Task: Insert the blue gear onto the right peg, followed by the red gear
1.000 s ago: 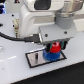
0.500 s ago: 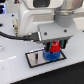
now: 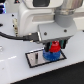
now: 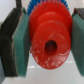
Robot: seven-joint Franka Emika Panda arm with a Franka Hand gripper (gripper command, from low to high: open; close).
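The small bright-red toothed gear point(image 4: 47, 44) with its raised hub and dark centre hole fills the wrist view, its glossy plastic face turned to the camera. It sits clamped between the two teal-padded fingers point(image 4: 22, 47) of the gripper point(image 4: 48, 45), one pad pressed against each side of its rim, so the fingers are closed on the red gear. Just behind the red gear, the teeth of the flat bright-blue gear point(image 4: 46, 5) show past its edge.

In the exterior view the red gear point(image 3: 54, 47) hangs directly over the blue gear point(image 3: 50, 56), close above it; whether they touch cannot be told. The blue gear lies on the rectangular grey plate with a black border point(image 3: 34, 59), toward the plate's end on the exterior view's right. A dark peg is visible on the plate, left of the blue gear.

The white arm's gripper point(image 3: 54, 46) points straight down over the red gear, with a black cable point(image 3: 15, 36) running off toward the exterior view's left, above the white table point(image 3: 20, 72).
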